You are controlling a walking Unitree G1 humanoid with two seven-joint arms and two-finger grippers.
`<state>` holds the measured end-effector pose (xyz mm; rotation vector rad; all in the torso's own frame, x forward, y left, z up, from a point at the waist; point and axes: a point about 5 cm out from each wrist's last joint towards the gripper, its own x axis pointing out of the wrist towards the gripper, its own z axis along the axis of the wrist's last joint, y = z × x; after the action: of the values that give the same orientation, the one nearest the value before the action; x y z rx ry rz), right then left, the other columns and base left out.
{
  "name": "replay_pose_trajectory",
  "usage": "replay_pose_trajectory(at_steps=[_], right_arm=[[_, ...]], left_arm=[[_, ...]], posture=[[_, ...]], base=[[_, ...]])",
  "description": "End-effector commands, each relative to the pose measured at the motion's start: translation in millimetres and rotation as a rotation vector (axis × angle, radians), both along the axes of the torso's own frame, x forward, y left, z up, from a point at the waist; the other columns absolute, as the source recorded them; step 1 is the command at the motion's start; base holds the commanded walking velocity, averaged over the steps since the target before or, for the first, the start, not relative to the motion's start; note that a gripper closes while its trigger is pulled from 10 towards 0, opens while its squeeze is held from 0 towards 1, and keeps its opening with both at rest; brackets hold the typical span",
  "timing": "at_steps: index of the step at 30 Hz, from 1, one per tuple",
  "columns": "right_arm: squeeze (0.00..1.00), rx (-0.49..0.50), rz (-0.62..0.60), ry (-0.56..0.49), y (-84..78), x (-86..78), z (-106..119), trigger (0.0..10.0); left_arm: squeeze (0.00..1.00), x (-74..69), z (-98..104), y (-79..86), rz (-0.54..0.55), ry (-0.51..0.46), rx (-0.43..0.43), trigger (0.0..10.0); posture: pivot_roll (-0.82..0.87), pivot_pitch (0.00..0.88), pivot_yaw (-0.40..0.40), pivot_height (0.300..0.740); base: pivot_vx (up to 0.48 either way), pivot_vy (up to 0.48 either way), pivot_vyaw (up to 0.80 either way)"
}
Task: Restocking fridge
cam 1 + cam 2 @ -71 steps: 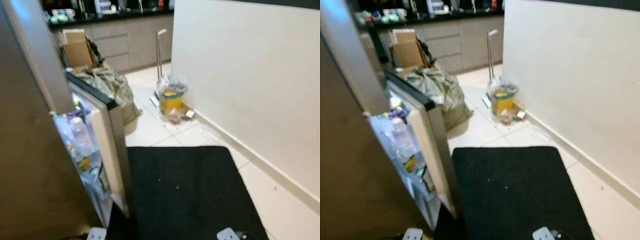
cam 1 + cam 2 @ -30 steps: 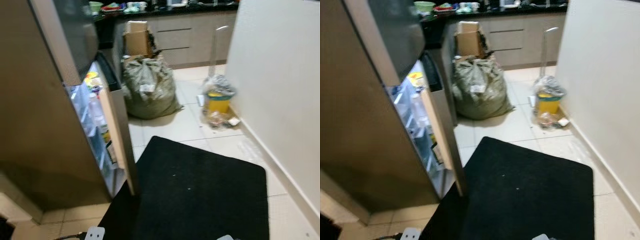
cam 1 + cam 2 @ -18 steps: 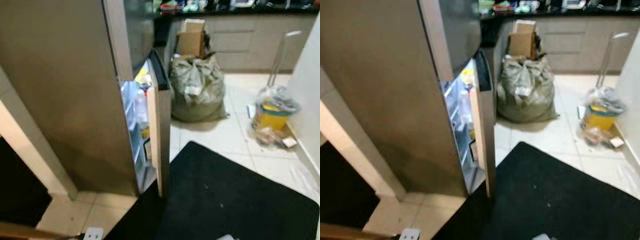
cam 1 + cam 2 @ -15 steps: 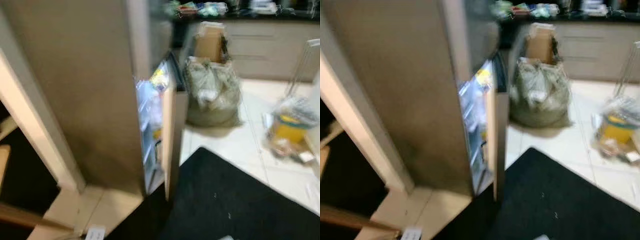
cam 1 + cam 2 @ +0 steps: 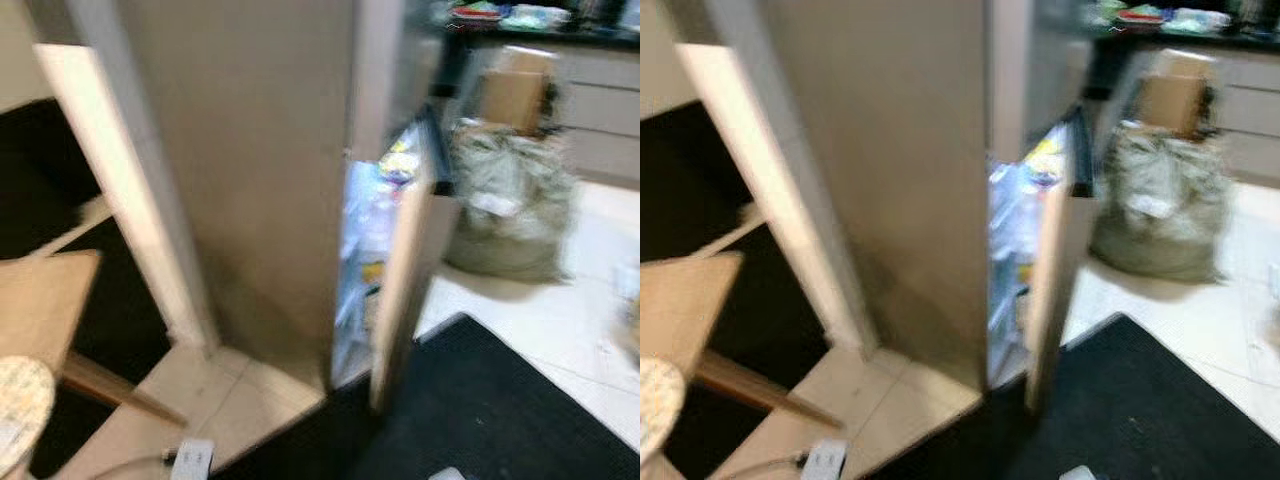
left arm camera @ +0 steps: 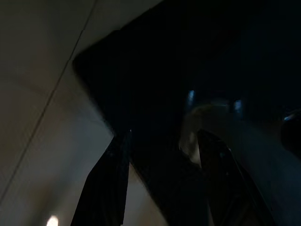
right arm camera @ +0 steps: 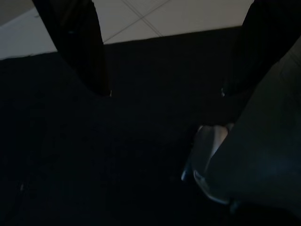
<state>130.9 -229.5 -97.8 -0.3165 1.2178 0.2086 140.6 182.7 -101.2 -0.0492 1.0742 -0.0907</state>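
Both arms are hanging low over the black floor mat [image 5: 500,400]. The left gripper [image 6: 160,174] and right gripper [image 7: 162,56] are each spreading their fingers wide, holding nothing. Farther ahead, mid-frame, the tall beige fridge [image 5: 250,180] is standing with its door [image 5: 405,270] ajar, well apart from both. Beyond, upper right, a grey-green sack [image 5: 505,215] is slumping.
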Motion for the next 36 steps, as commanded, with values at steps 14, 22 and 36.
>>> replay_pose_trajectory(at_steps=[14, 22, 36], right_arm=[[0.00, 0.034, 0.005, 0.011, 7.3, -1.8, -2.0, 10.0], [0.00, 0.041, 0.006, 0.015, 8.2, -2.5, -2.3, 10.0], [0.00, 0.036, 0.004, 0.008, 9.7, -3.6, -3.1, 10.0]], left_arm=[[0.00, 2.5, 0.7, -3.0, -0.017, 0.001, -0.020, 10.0], [0.00, 2.5, 0.5, -4.5, -0.026, 0.004, -0.024, 10.0], [0.00, 3.0, 0.9, -7.3, -0.045, -0.001, -0.050, 10.0]], posture=[[-0.05, 0.000, 0.024, 0.740], [-0.05, 0.000, 0.025, 0.740], [-0.05, 0.000, 0.029, 0.740]], base=[[0.000, 0.000, 0.79], [0.000, 0.000, 0.79], [0.000, -0.205, 0.50]])
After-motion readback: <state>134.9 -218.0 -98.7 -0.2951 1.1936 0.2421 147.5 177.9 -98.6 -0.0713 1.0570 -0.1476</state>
